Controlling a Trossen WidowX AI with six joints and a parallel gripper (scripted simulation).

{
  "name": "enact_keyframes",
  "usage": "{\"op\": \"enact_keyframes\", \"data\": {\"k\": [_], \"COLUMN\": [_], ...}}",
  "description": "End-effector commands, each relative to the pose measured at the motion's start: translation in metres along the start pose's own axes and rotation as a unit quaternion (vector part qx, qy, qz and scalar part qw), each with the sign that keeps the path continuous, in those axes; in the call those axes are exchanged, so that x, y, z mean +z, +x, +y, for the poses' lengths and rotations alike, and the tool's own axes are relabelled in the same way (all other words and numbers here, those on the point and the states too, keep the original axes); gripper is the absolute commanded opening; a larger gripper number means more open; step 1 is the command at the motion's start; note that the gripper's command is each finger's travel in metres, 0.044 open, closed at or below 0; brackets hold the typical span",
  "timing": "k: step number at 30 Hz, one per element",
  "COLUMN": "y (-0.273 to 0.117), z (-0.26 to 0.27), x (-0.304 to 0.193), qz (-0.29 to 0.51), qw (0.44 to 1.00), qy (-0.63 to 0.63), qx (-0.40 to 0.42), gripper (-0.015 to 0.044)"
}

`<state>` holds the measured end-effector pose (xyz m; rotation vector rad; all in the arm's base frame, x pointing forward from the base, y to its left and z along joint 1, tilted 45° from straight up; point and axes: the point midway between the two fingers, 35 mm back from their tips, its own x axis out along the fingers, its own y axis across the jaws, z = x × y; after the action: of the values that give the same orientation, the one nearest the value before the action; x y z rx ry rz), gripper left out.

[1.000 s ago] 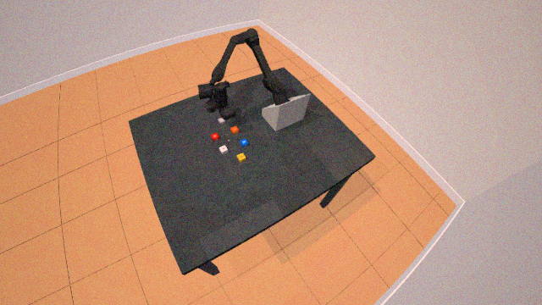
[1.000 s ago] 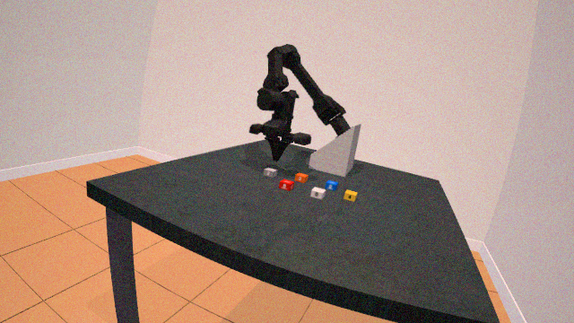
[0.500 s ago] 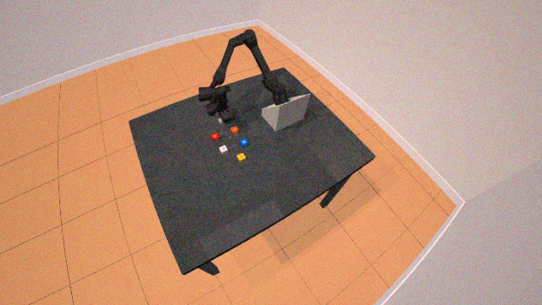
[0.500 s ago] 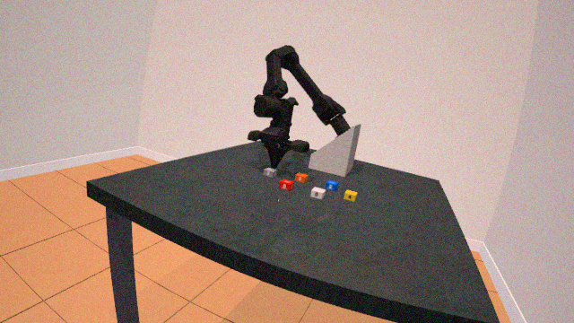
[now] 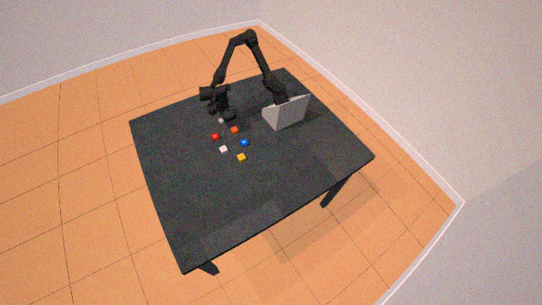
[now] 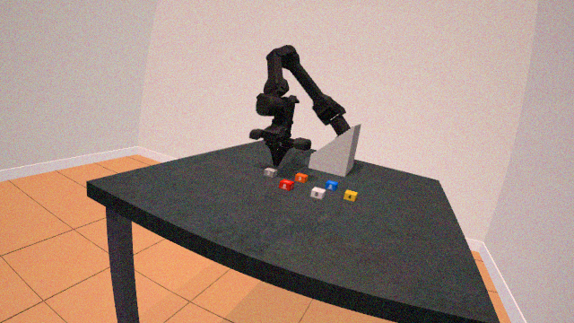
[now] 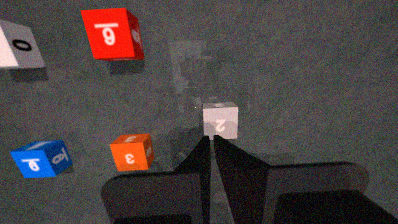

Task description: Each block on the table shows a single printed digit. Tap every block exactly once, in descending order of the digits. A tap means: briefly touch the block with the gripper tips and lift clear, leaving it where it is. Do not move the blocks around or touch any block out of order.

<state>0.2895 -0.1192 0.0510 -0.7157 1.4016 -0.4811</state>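
Note:
My gripper is shut and empty. Its tips are just above and beside the light grey block with a 2; contact cannot be told. The orange block with a 3 lies nearby. The red block and blue block each show an underlined 6 or 9; I cannot tell which. The white block with a 0 and yellow block with a 4 lie farther forward.
A grey wedge-shaped obstacle stands by the arm's base, to the right of the blocks in the top view and behind them in the exterior view. The dark table bears everything. Its left edge lies beyond the blocks.

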Motion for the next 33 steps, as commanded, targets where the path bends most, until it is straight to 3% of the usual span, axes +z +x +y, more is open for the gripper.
{"op": "enact_keyframes", "data": {"k": [1, 4, 9, 17, 30, 33], "y": [-0.013, -0.023, -0.091, -0.094, -0.096, -0.095], "z": [-0.002, -0.001, -0.001, 0.005, 0.168, 0.178], "x": [0.002, 0.004, 0.002, 0.008, 0.085, 0.086], "qz": [-0.004, -0.004, -0.004, -0.004, -0.005, -0.005], "qw": [1.0, 1.0, 1.0, 1.0, 1.0, 1.0], "qy": [0.005, 0.005, 0.005, 0.005, 0.006, 0.007], "qx": [-0.003, -0.001, 0.0, 0.001, 0.004, 0.003], "gripper": [0.002, 0.002, 0.002, 0.002, 0.002, 0.002]}}
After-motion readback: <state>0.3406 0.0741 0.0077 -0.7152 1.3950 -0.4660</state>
